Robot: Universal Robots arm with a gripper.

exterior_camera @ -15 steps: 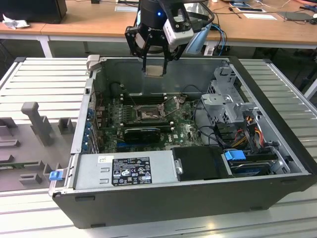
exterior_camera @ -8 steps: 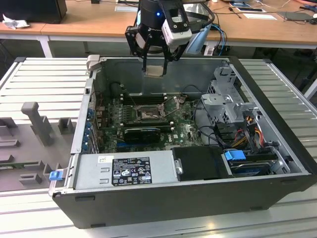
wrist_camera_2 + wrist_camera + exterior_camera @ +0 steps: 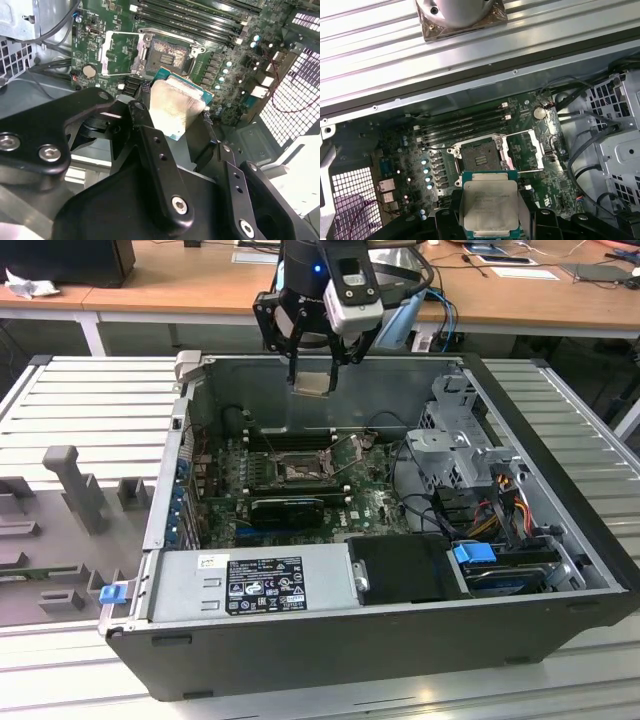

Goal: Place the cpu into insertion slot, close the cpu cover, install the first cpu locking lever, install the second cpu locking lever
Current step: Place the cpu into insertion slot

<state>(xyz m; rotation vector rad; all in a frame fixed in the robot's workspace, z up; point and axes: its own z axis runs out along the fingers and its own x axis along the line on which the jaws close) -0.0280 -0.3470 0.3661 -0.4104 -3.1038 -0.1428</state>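
Observation:
My gripper (image 3: 312, 378) hangs above the open computer case, shut on the cpu (image 3: 312, 381), a thin pale square plate held by two opposite edges. In both wrist views the cpu (image 3: 176, 106) (image 3: 489, 205) sits between the black fingers (image 3: 145, 131), well above the green motherboard (image 3: 405, 145). The insertion slot (image 3: 479, 156) (image 3: 168, 52) (image 3: 297, 472) lies bare below it, dark in the centre with a silver rim. The cpu cover (image 3: 526, 149) (image 3: 120, 52), a silver frame with a window, is flipped open beside the slot.
Long black RAM slots (image 3: 462, 125) run along one side of the socket. In the case a grey power supply (image 3: 250, 580), a metal drive cage (image 3: 470, 445) and cable bundles (image 3: 500, 500) stand around the board. A grey foam tray (image 3: 60, 500) lies at the exterior view's left.

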